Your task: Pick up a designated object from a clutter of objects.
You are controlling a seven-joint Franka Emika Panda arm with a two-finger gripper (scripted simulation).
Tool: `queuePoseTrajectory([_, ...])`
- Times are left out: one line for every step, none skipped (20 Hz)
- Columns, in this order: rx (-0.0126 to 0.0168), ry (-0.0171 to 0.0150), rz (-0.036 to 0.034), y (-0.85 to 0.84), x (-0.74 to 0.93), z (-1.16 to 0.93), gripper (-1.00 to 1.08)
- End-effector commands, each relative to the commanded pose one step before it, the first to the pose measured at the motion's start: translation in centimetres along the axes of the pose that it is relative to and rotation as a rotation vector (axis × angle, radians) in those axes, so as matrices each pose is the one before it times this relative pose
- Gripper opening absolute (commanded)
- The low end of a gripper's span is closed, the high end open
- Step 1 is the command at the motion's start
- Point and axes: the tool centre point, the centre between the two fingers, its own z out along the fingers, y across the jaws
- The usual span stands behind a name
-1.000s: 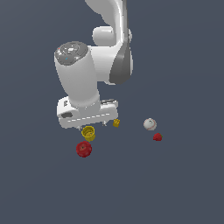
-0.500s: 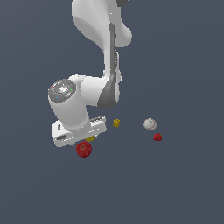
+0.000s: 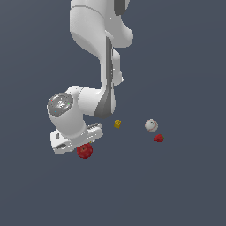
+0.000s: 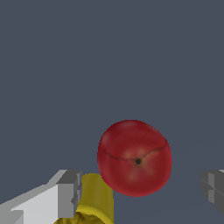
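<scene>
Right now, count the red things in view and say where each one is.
2. The apple sits under the arm's hand, between the open pincer fingers in the wrist view. The small red lump lies toward the exterior view's right, just below the white ball. The arm may hide others.

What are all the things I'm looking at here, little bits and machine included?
apple: one, dark red, round with a stem dimple, between the two fingers in the wrist view, neither visibly touching it; mostly visible under the hand in the exterior view.
yellow cup: one, yellow, close beside the apple, next to one finger; hidden in the exterior view.
yellow block: one, tiny, yellow, towards the exterior view's right of the hand.
white ball: one, white-grey, further to the exterior view's right.
red lump: one, small, red, just below the ball in the exterior view.
floor: plain dark grey-blue.
arm: one, white, reaching down.
gripper: one, grey fingers open around the apple.
</scene>
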Motion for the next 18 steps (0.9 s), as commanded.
queuePoseTrajectory([-0.00091,0.0008,-0.00556,0.144,0.005,0.198,1.0])
queuePoseTrajectory([0.00079,-0.00091,0.00331,-0.095,-0.013,-0.091,1.0])
queuePoseTrajectory([0.0,0.0,0.0,0.002,-0.002,0.042,1.0])
queuePoseTrajectory([0.0,0.0,0.0,0.005,-0.005,0.125,1.0])
queuePoseTrajectory([0.0,0.0,0.0,0.008,-0.008,0.208,1.0])
queuePoseTrajectory([0.0,0.0,0.0,0.011,-0.012,0.291,1.0])
queuePoseTrajectory([-0.00013,0.00016,-0.00066,-0.022,0.009,0.359,1.0])
queuePoseTrajectory([0.0,0.0,0.0,0.014,-0.022,0.453,1.0])
queuePoseTrajectory([-0.00013,0.00017,-0.00066,-0.019,-0.001,0.518,1.0])
queuePoseTrajectory([-0.00013,0.00017,-0.00066,-0.018,-0.007,0.593,1.0])
queuePoseTrajectory([0.0,0.0,0.0,0.016,-0.032,0.611,1.0])
queuePoseTrajectory([-0.00014,0.00017,-0.00066,-0.019,0.0,0.514,1.0])
queuePoseTrajectory([0.0,0.0,0.0,0.017,-0.018,0.444,1.0])
queuePoseTrajectory([-0.00014,0.00016,-0.00066,-0.015,0.017,0.347,1.0])
queuePoseTrajectory([0.0,0.0,0.0,0.022,0.002,0.276,1.0])
queuePoseTrajectory([0.0,0.0,0.0,0.026,0.014,0.192,1.0])
queuePoseTrajectory([0.0,0.0,0.0,0.03,0.025,0.108,1.0])
queuePoseTrajectory([-0.00014,0.00009,-0.00067,-0.006,0.056,0.02,1.0])
